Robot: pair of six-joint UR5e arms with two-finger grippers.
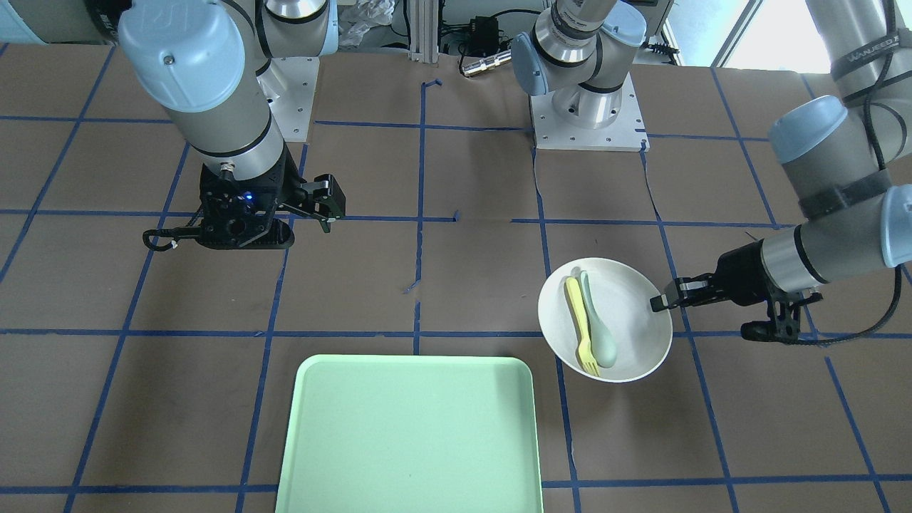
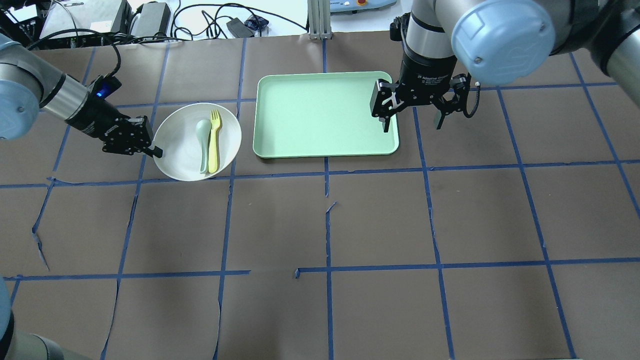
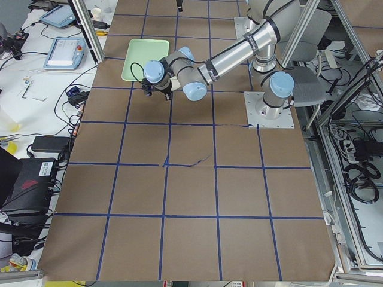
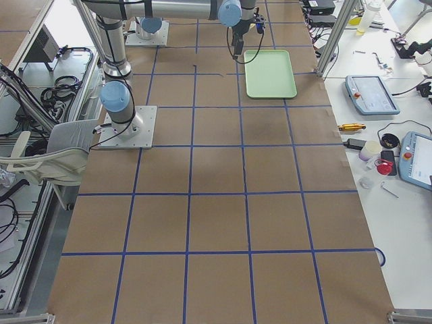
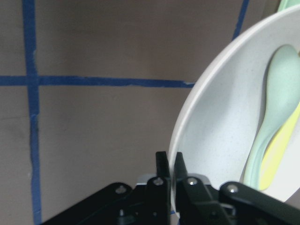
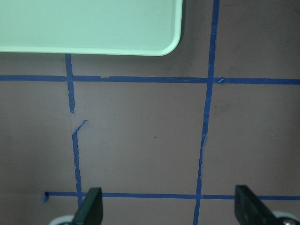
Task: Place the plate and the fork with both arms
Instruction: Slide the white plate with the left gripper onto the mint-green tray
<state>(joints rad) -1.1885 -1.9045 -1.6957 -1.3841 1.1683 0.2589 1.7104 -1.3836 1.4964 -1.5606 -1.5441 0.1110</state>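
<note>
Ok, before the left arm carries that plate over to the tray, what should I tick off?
1. Is the left gripper shut on the plate? Ok: one finger sits on each side of the rim.
2. Are the fork and the spoon inside the plate? Ok: they lie side by side.
3. Is there room on the tray? Ok: nothing lies on it.
4. Is the right gripper open and holding nothing? Ok.
5. Is the right gripper off the tray? Ok: its wrist view shows only table between its fingers.
6. Is the one-edge grip firm enough for a loaded plate? Cannot tell.
</note>
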